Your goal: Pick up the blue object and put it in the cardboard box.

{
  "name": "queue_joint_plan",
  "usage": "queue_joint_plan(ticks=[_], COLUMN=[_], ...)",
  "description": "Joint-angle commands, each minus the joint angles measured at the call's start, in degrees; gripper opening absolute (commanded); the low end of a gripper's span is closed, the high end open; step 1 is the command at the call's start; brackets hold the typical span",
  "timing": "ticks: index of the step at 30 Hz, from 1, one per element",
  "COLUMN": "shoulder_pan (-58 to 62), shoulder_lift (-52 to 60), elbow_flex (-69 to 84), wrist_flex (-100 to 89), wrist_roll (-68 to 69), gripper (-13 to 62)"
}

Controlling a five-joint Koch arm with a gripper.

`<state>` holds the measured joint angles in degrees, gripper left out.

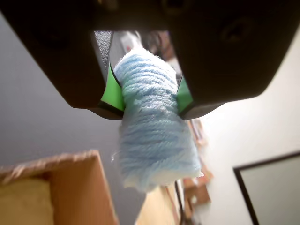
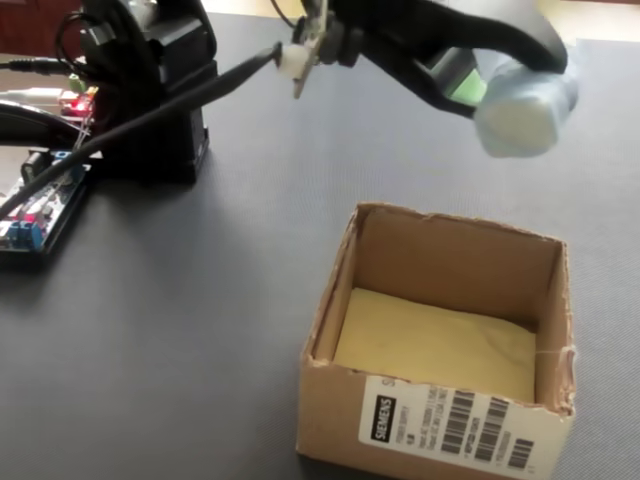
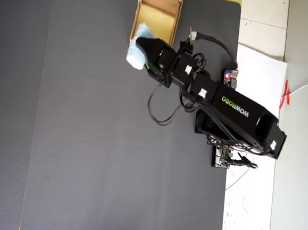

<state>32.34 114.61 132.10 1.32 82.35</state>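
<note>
The pincer (image 1: 149,96) is clenched on the blue object (image 1: 152,122), a pale blue roll of ribbed yarn-like thread with a whitish end. It hangs in the air just beside the open cardboard box (image 2: 440,350), clear of the grey bench (image 2: 200,300).

Mat: dark grey textured mat (image 3: 114,144) covering the table.
Circuit board: small board with a red light (image 3: 230,78), beside the mat's right edge in the overhead view.
Floor: white sheet (image 3: 259,70) and pale tiles (image 3: 263,17) right of the mat.
</note>
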Motion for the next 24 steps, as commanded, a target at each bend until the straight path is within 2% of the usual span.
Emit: queue_joint_plan(ticks=[1,18,23,24], shoulder_pan=[1.14,11.78,11.95,12.04], shoulder_lift=[1.41,-2.37,-3.08,-3.25], elbow_flex=[-2.99,-1.67,-2.99,-3.43], wrist_flex=[-3.25,7.29,7.91,7.91], wrist_roll=[-0.26,-3.08,-2.81,-2.99], gripper=[7.6,8.3,20.6,26.2])
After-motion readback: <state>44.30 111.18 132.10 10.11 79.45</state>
